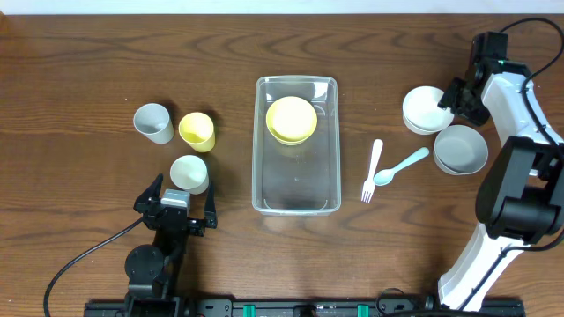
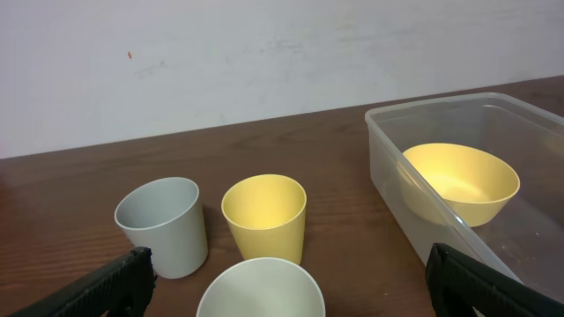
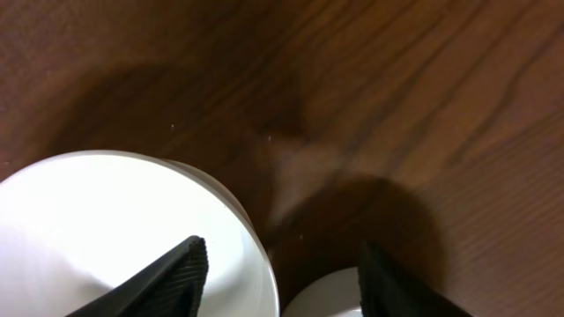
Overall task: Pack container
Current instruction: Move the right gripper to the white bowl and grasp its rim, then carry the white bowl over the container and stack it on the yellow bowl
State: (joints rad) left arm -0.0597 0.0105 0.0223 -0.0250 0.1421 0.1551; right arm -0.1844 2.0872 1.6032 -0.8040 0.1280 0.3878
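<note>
container (image 2: pixel 388 167): in the left wrist view the right and lower edges cut it off, so its near end is out of the picture.
pale cup (image 2: pixel 260 286): only the rim and upper wall show there; the rest falls below the lower edge.
left claw (image 2: pixel 286 264): just two dark finger ends show, at the lower corners.
right claw (image 3: pixel 278 254): from overhead its own black body hides the fingertips; contact with anything cannot be told.
white bowl (image 3: pixel 106 229): cut by the left and lower edges of the right wrist view, and soft with closeness.
pale sliver (image 3: pixel 322 301): too little shows at the lower edge to tell what it is.
right arm (image 1: pixel 520 114): cut off by the overhead view's right edge.
</note>
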